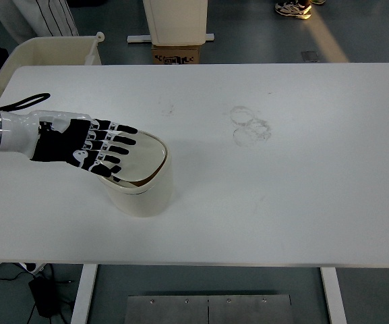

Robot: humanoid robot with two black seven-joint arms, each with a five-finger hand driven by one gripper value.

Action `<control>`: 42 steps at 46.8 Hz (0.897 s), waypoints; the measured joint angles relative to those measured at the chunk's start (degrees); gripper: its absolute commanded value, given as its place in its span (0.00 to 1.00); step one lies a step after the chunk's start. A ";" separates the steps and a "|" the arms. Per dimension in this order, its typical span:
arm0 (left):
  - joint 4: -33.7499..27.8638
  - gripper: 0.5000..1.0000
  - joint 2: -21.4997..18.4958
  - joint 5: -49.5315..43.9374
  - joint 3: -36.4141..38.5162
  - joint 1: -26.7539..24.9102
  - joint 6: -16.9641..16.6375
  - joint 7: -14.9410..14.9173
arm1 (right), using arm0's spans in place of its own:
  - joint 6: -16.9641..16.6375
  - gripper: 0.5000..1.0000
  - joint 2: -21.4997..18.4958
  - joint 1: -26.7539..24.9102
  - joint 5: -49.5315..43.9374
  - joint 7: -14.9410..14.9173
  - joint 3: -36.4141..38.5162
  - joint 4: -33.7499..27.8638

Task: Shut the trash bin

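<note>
- The bin [142, 192] stands on the table's [302, 189] left half, nearer the front edge.
- Left hand [86, 147] lies flat on the lid [145, 156], fingers [121, 140] straight, slightly spread, gripping nothing.
- Lid sits directly beneath them, nearly level.

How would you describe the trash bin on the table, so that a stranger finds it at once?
Look at the white table, on its left half near the front edge. There stands a small cream trash bin, with the left hand lying flat on its lid. It is the only object standing on the table.
</note>
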State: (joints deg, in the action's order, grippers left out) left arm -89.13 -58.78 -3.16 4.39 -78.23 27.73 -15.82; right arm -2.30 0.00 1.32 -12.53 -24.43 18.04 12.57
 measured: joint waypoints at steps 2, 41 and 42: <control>0.01 1.00 0.18 0.00 0.00 0.00 -0.02 0.00 | 0.01 0.98 0.00 0.00 0.00 0.00 0.01 -0.02; -0.01 1.00 0.66 0.00 0.00 1.15 -0.19 0.03 | 0.03 0.99 0.00 0.00 0.00 0.00 0.02 0.00; -0.01 1.00 0.72 0.00 0.00 1.15 -0.21 0.03 | 0.03 0.98 0.00 0.00 0.00 0.00 0.02 0.00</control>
State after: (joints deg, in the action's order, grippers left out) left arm -89.14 -58.06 -3.16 4.40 -77.08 27.52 -15.79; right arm -2.27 0.00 1.32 -12.53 -24.43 18.05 12.57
